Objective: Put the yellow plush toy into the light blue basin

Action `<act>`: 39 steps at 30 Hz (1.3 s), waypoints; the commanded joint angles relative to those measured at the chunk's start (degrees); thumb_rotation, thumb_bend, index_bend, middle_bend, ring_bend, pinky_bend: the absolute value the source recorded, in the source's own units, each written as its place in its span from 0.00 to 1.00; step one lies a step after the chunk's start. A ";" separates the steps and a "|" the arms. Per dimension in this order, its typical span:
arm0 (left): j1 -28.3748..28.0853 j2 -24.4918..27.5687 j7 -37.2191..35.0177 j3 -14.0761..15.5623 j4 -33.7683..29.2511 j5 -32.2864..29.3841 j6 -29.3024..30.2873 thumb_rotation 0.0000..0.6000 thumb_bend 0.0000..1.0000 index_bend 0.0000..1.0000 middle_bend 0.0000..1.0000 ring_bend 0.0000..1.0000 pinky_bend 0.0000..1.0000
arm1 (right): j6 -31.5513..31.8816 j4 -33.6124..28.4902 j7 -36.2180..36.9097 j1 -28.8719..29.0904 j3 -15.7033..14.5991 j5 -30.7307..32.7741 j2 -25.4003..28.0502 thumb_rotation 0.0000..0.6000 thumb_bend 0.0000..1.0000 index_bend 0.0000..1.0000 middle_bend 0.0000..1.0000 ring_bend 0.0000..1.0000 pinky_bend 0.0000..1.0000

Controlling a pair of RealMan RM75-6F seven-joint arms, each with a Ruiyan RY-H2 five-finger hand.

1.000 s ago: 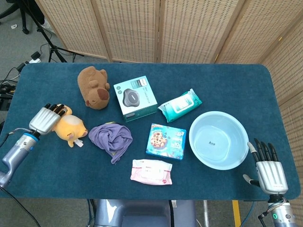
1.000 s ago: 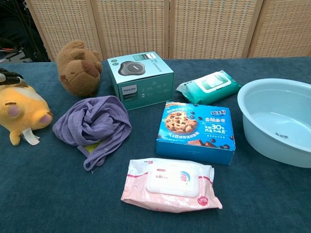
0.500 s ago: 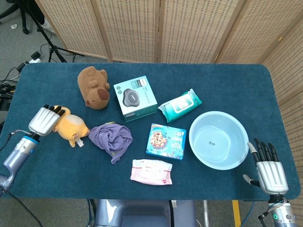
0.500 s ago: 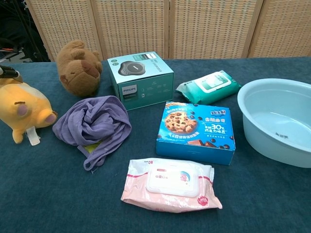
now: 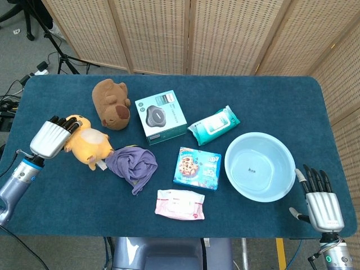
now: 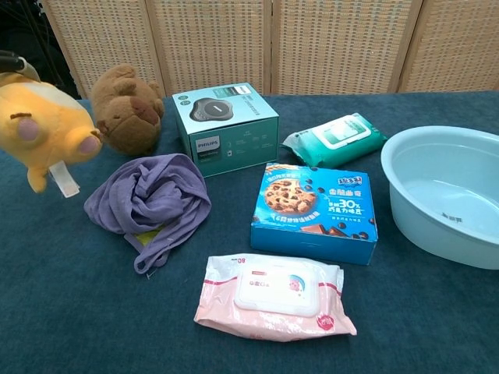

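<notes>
My left hand has its fingers wrapped around the yellow plush toy, which the chest view shows hanging clear of the blue tabletop at the far left, its white tag dangling below. The toy sits just on the inner side of that hand, its body stretching from my fingers toward the middle of the tabletop, so its long axis already points roughly the way I judge it must travel.

The light blue basin stands well apart on the opposite side, near the front right, close to my right hand. That hand rests at the right front corner, holding nothing, fingers straight and slightly spread.

Between toy and basin lie a crumpled purple cloth just beside the toy, a blue cookie box, and a pink wipes pack nearer the front edge. Further back sit a brown plush toy, a green boxed speaker and a teal wipes pack.

As I read it, the carry runs rightward across nearly the whole tabletop, and the right hand, though nearer the basin, plays no part while the left has the load. The cookie box lies most squarely on that line, so I would keep the toy high over it.
</notes>
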 commanded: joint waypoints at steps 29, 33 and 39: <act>-12.04 1.92 29.38 -10.80 -43.59 -7.13 -12.68 1.00 0.52 0.82 0.50 0.51 0.51 | 1.24 -0.86 5.52 -0.67 0.55 -0.12 2.83 1.00 0.03 0.00 0.00 0.00 0.00; -14.02 -2.43 31.72 -12.30 -41.74 -9.05 -14.36 1.00 0.52 0.82 0.50 0.51 0.51 | 1.26 -0.86 6.62 -0.76 0.57 -0.10 3.31 1.00 0.03 0.00 0.00 0.00 0.00; -16.08 -6.58 33.32 -13.36 -39.74 -10.45 -15.84 1.00 0.51 0.82 0.50 0.51 0.51 | 1.36 -0.92 7.39 -0.88 0.55 -0.16 3.71 1.00 0.03 0.00 0.00 0.00 0.00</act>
